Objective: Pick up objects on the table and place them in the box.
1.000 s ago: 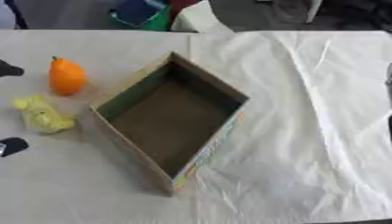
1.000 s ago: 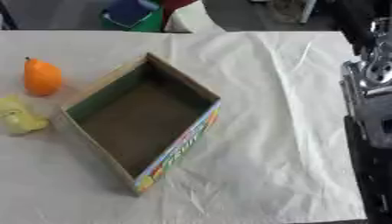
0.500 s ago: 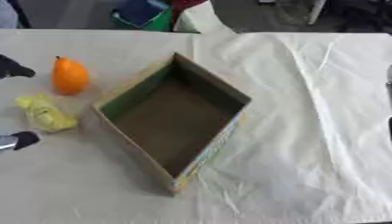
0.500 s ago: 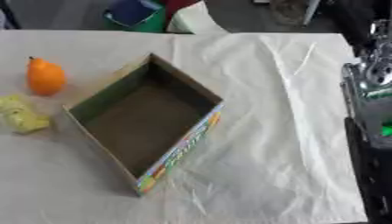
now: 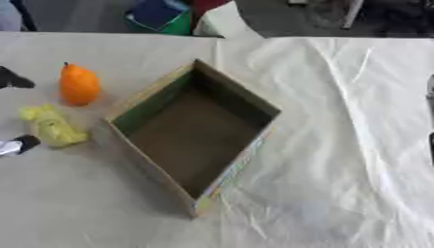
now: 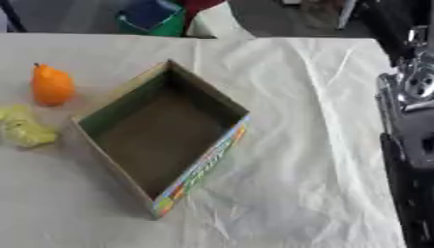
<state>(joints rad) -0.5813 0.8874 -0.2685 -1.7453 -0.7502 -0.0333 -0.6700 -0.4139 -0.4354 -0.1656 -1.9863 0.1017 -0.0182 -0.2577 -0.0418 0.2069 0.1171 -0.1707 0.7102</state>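
Observation:
A cardboard box (image 5: pixel 238 87) stands open and empty in the middle of the table, turned like a diamond. To its left an orange pear-shaped thing (image 5: pixel 79 85) stands upright. A crumpled yellow thing (image 5: pixel 53 127) lies just below it. Only two tips of my left hand (image 5: pixel 19 144) show at the left edge, spread wide apart. One dark tip is level with the orange thing, and the other lies just left of the yellow thing, holding nothing. My right hand (image 6: pixel 412 121) shows as a black and silver mass along the right edge in the right eye view.
A wrinkled white cloth (image 5: pixel 339 121) covers the right half of the table. Beyond the far edge stands a green and blue container (image 5: pixel 161 17) beside a white shape. The tabletop left of the box is bare grey.
The lower tip of my left hand has moved up and slightly right, closer to the yellow thing. The box and both objects have stayed put.

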